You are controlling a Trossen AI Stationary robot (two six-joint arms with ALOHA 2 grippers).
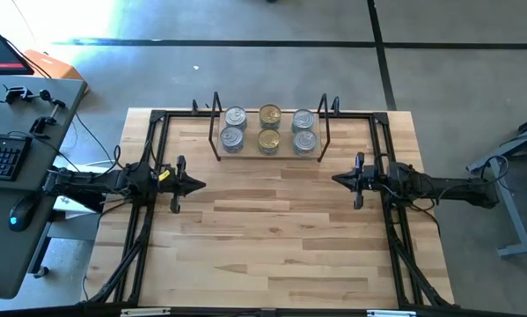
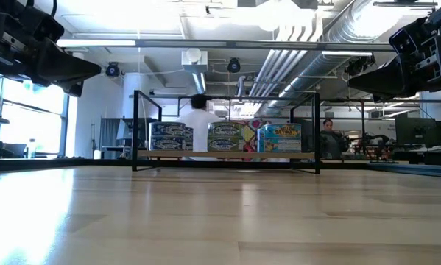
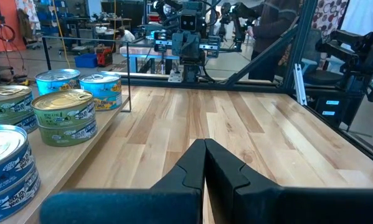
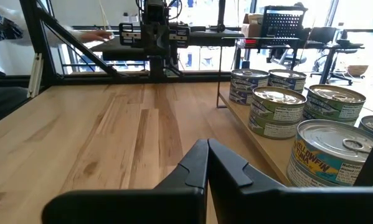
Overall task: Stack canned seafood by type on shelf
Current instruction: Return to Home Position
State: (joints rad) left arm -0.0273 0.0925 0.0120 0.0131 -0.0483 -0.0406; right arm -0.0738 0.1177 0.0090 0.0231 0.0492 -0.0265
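Left pincer (image 1: 199,184): fingers closed flush on each other with nothing between them. It hangs above the table (image 1: 272,246) with its tip aimed at the opposite arm, a parked pose judged to suit a finished placement.
Shelf (image 1: 251,155): off to one side of the left pincer's tip and well apart from it, beyond the line joining the two tips. Black wire frames close both ends, so the open long side faces the pincers for access.
Blue-and-white tins (image 1: 232,137): the shelf end nearest the left pincer. They have silver lids and form two piles, one behind the other, each two tins high in the wrist views. One label per column keeps each type together.
Gold-lidded tins (image 1: 269,139): mid-shelf, roughly opposite the gap between the two tips. There are two piles with green-toned labels, set apart from the neighbouring columns and not touching them.
Blue-and-yellow tins (image 1: 305,140): the shelf end nearest the right pincer. They have silver lids and brighter labels, again in two piles front and back.
Right pincer (image 1: 337,180): fingers shut tight and empty, mirroring the left one across the bare middle of the table, well clear of the shelf so the piles are not nudged.
Task state: judged complete or nearly so. Every tin seen sits on the shelf, sorted into three columns.
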